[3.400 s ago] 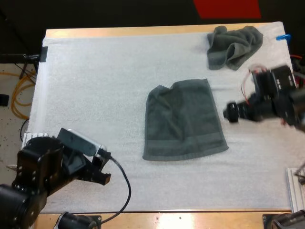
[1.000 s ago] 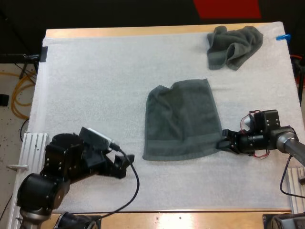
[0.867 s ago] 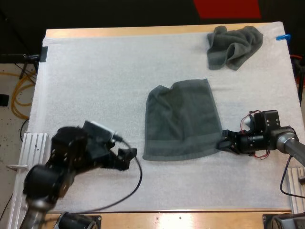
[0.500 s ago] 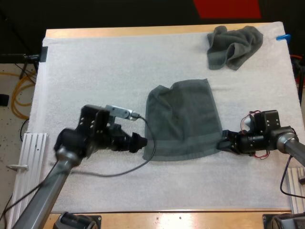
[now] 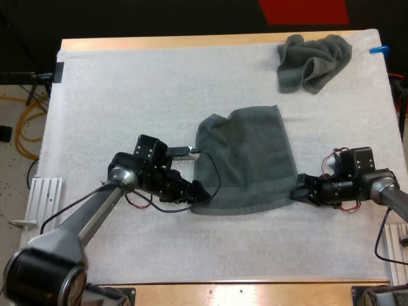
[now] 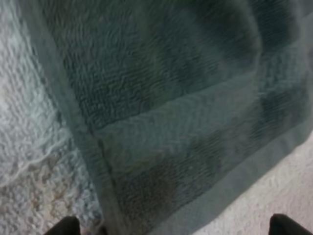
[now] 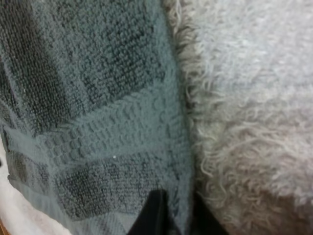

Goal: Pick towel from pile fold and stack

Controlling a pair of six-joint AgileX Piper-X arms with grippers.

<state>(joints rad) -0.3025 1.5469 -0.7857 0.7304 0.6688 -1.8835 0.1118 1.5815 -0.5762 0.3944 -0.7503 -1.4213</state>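
On my mat (image 5: 127, 95), which covers the surface (image 5: 159, 43), the spread towel (image 5: 245, 159) lies near the middle, a little right of centre. The crumpled towel (image 5: 312, 60) sits well behind it, at the mat's far right corner. My left pincer (image 5: 199, 192) is at the spread towel's near left corner and my right pincer (image 5: 297, 192) at its near right corner, with the towel between them.

Qty: flat dark grey-green terry towel (image 5: 245, 159) ×1; crumpled dark grey-green terry towel (image 5: 312, 60) ×1. White fuzzy rect. mat (image 5: 127, 95) ×1.
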